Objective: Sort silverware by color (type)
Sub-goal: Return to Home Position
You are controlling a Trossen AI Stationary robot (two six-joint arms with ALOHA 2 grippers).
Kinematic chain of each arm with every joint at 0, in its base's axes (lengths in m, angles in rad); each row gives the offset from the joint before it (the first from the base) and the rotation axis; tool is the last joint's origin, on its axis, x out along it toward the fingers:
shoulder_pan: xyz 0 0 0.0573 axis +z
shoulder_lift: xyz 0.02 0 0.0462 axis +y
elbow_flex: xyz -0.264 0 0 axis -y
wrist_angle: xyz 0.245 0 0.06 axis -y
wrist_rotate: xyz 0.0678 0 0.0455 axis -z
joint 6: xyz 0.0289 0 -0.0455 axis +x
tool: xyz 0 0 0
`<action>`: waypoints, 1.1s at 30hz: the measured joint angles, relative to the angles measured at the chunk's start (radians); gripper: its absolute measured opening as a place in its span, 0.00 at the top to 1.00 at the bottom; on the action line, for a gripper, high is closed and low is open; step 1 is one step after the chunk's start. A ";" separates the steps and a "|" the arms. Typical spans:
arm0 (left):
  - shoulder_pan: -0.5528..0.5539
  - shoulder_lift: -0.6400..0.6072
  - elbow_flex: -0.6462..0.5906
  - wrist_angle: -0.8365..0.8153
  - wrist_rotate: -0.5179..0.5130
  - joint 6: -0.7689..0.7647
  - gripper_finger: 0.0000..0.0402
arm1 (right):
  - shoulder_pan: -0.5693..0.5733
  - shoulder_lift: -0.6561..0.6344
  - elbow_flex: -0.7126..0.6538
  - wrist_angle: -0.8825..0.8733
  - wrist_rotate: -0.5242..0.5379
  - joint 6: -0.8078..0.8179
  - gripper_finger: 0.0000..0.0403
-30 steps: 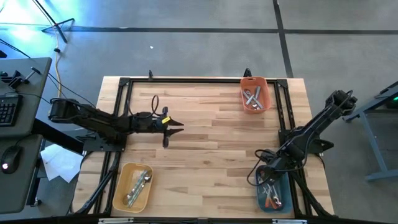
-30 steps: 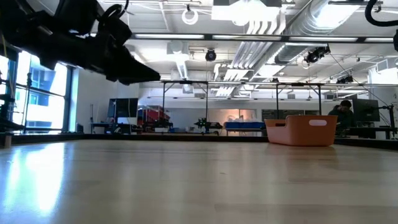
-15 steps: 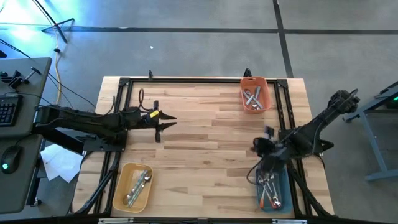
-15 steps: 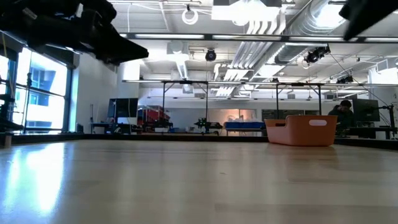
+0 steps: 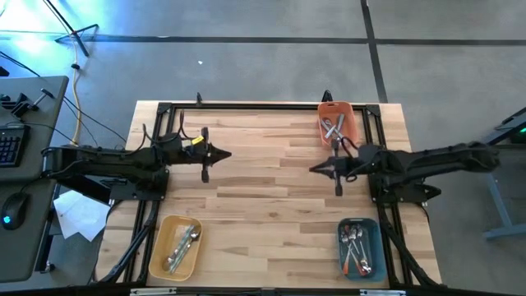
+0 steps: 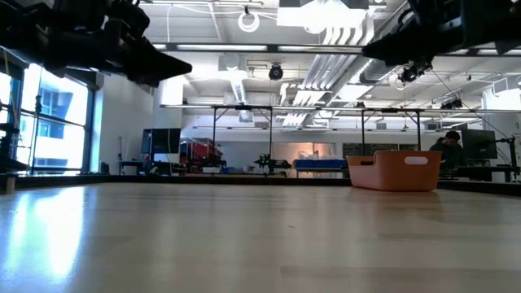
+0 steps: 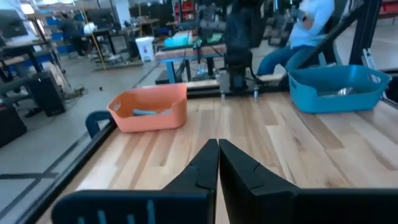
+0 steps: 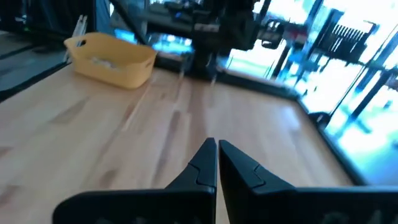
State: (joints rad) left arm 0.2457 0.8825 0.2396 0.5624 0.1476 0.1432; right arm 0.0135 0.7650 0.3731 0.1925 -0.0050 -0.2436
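Note:
The silverware lies sorted in three bins: an orange bin point(image 5: 337, 123) at the far right, a yellow bin point(image 5: 175, 245) at the near left and a blue bin point(image 5: 360, 247) at the near right. My left gripper point(image 5: 226, 153) hangs shut above the table's left half and points right. My right gripper point(image 5: 312, 169) hangs shut above the right half and points left. Neither holds anything. The shut fingers also show as my left gripper point(image 7: 218, 146) and my right gripper point(image 8: 217, 146) in the wrist views.
Bare wooden tabletop point(image 5: 271, 197) lies between the two grippers. A black frame point(image 5: 263, 107) runs along the table's far and side edges. In the low view the orange bin point(image 6: 395, 171) stands at the far right, with both arms high above the board.
My right gripper has risen out of the blue bin and swung toward the table's far edge and its middle, where it now lies level, pointing left. My left gripper has drawn back toward the left edge and a little toward the far edge, and its fingers have shut.

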 joint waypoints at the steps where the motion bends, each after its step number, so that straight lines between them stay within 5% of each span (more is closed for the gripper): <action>1: 0.004 0.000 0.000 0.012 0.002 0.000 0.99 | -0.028 -0.006 -0.024 0.042 -0.024 -0.023 1.00; 12: 0.000 -0.044 -0.020 0.022 0.001 0.037 1.00 | -0.191 -0.075 -0.330 0.498 -0.113 -0.021 1.00; 22: 0.001 -0.328 -0.228 0.050 -0.001 -0.007 1.00 | -0.191 -0.223 -0.362 0.439 -0.112 -0.028 1.00; 33: 0.001 -0.725 -0.226 -0.351 -0.086 -0.011 1.00 | -0.200 -0.366 -0.363 0.364 -0.101 -0.053 1.00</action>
State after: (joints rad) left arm 0.2466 0.1575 0.0139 0.2110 0.0612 0.1322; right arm -0.1865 0.3987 0.0101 0.5565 -0.1056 -0.2970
